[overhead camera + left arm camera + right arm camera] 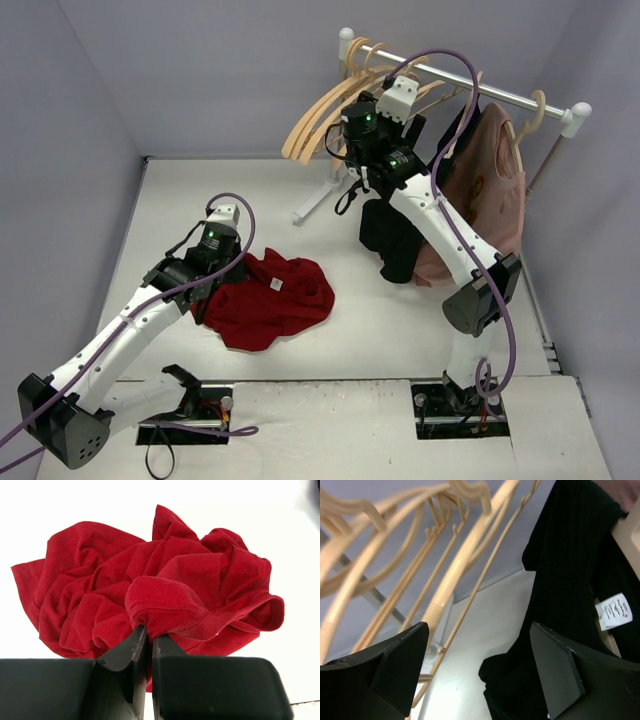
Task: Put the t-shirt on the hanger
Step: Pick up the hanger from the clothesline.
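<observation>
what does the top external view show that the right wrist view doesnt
Only top external: the t-shirt crumpled on the table, with the left arm reaching to its edge. Only right wrist: a white care label on the black garment, and the right end effector with its jaws standing open. Both: the wooden hangers and the black garment.

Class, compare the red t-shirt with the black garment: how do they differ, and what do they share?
The t-shirt is dark red; the garment is black. The t-shirt lies crumpled on the table; the garment hangs at the rail. The left end effector is shut on the t-shirt; the right end effector, open near the garment, holds nothing. Both are cloth clothing.
</observation>
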Robot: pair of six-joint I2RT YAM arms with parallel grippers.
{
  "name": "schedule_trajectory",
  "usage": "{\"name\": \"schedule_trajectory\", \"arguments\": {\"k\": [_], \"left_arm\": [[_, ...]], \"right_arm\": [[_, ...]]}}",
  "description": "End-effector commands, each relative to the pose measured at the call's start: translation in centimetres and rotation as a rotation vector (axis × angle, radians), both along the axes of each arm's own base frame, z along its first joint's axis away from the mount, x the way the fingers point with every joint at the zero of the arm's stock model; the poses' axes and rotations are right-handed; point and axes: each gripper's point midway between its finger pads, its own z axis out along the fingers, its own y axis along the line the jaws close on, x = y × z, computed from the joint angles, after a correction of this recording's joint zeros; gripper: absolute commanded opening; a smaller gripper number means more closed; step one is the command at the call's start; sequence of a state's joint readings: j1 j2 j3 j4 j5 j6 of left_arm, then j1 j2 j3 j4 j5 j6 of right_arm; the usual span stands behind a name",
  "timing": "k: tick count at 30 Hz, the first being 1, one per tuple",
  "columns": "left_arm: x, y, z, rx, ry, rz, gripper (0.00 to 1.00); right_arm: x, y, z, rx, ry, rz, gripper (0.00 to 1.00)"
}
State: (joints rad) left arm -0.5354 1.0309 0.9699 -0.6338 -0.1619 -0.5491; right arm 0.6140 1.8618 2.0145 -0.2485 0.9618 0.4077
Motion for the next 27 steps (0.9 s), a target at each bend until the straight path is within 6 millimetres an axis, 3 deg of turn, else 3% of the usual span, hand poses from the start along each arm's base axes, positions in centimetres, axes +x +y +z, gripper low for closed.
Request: {"name": "schedule_trajectory", "arguments": {"k": [1,10,17,21,27], "left_arm": [[0.6,0.1,1.1,-0.002,-0.044,0.0,0.0],[1.2,-0.1,1.1,0.018,-0.042,-0.018,0.0],[1.6,-0.4,1.3,0.028,-0.039,-0.027,0.0],[1.8,-0.4,1.5,0.034,-0.043,-0.033,0.0],[2.0,-0.4,1.6,0.038,-0.046,-0.031,0.0]], "right_arm": [[-1.7,-2.2,1.8,0.052,-0.065,-0.054,0.78],[-3.3,-3.9,1.8,0.015,-0.037,-0.044,0.74],[-4.9,-4.9,3.2,0.012,-0.05,-0.021,0.71],[-5.1,-3.1,6.3,0.094,-0.112,0.098,0.73],[-4.5,-2.2,8.8,0.133,-0.167,0.122,0.79]]}}
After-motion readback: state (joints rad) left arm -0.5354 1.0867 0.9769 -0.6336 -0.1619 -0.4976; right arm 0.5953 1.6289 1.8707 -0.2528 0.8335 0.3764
